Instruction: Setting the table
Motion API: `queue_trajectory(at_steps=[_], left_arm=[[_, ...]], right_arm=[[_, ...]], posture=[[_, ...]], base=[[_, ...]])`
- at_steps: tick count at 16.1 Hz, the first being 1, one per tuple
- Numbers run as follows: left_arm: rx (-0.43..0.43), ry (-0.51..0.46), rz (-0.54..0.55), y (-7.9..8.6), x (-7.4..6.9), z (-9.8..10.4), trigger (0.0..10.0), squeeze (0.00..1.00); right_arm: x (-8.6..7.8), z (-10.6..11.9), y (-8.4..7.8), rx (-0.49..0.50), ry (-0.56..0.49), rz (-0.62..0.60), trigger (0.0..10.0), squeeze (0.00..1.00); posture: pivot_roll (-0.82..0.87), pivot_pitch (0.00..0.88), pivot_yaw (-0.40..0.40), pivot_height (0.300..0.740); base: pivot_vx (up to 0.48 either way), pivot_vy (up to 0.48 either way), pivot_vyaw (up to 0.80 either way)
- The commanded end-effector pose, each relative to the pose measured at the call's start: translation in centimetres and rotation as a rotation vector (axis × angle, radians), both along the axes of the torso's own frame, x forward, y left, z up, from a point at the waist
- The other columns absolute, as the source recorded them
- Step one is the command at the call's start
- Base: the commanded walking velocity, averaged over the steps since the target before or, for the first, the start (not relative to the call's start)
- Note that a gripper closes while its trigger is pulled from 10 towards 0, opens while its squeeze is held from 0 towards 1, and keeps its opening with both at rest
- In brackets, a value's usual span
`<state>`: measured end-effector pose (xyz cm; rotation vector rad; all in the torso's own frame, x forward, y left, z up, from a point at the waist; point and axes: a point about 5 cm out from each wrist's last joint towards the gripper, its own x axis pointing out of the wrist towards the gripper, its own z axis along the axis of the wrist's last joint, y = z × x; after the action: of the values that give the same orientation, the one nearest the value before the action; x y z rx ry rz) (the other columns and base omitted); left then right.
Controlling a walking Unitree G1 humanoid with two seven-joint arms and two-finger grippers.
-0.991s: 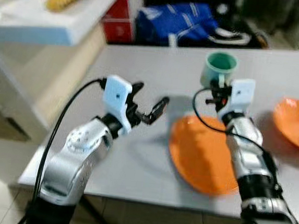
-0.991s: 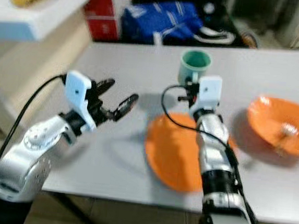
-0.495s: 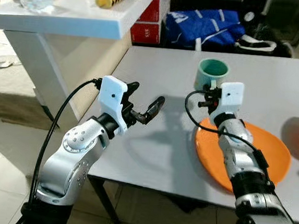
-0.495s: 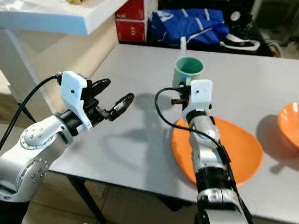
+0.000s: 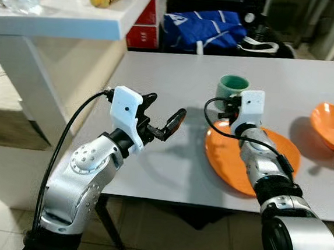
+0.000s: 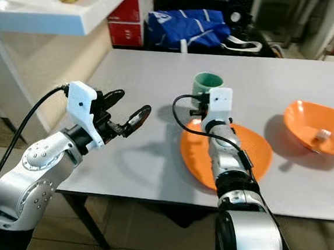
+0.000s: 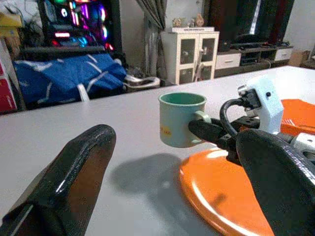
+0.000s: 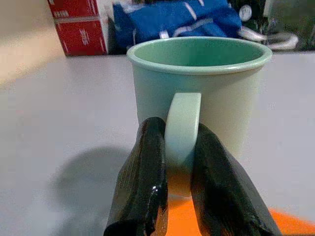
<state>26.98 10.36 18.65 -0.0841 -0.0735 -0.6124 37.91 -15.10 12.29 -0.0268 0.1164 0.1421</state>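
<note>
A pale green mug (image 5: 231, 87) is held upright just above the grey table (image 5: 158, 95), just behind an orange plate (image 5: 281, 155). My right gripper (image 8: 178, 162) is shut on the mug's handle (image 8: 182, 129), with one black finger on each side. It reaches over the plate's far edge. My left gripper (image 5: 163, 116) hovers open above the table, to the left of the plate, with nothing between its fingers (image 7: 74, 182). An orange bowl (image 6: 318, 126) with a small pale item in it sits at the right.
A white side table (image 5: 59, 16) with glassware and a yellow object stands at the back left. A blue bag (image 5: 204, 29) and a red box (image 5: 141, 35) lie on the floor behind the table. Bare tabletop stretches left of the plate.
The camera has shifted, so the scene sits differently. My right gripper keeps hold of the mug's handle, and the left gripper stays open in the same pose.
</note>
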Motion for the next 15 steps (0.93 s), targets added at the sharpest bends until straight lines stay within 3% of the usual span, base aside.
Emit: queue_trajectory(at_steps=[1, 10, 13, 14, 15], left_arm=[[0.003, -0.008, 0.01, 0.2, -0.1, 0.4, 10.0, 0.0], [0.006, -0.002, 0.041, 0.6, -0.5, 0.2, 10.0, 0.0], [-0.006, -0.007, 0.063, 0.7, -0.2, 0.3, 10.0, 0.0], [-0.011, 0.0, 0.067, 0.6, -0.2, 0.2, 10.0, 0.0], [-0.015, 0.006, 0.069, 0.6, -0.2, 0.1, 10.0, 0.0]], right_arm=[[0.4, 0.6, 0.7, -0.007, -0.015, 0.022, 10.0, 0.0], [0.2, -0.3, 2.8, -0.019, 0.015, 0.106, 10.0, 0.0], [0.5, 1.8, 2.2, -0.043, -0.158, 0.063, 10.0, 0.0], [0.5, 3.5, 2.1, -0.025, -0.28, 0.046, 10.0, 0.0], [0.5, 4.0, 2.0, -0.017, -0.311, 0.039, 10.0, 0.0]], posture=[[-0.18, 0.0, 0.101, 0.74], [-0.17, 0.004, 0.088, 0.74], [-0.18, 0.006, 0.088, 0.74], [-0.18, 0.008, 0.089, 0.74], [-0.19, 0.008, 0.089, 0.74]], base=[[0.0, 0.0, 0.0], [0.0, 0.0, 0.0], [0.0, 0.0, 0.0], [0.0, 0.0, 0.0], [0.0, 0.0, 0.0]])
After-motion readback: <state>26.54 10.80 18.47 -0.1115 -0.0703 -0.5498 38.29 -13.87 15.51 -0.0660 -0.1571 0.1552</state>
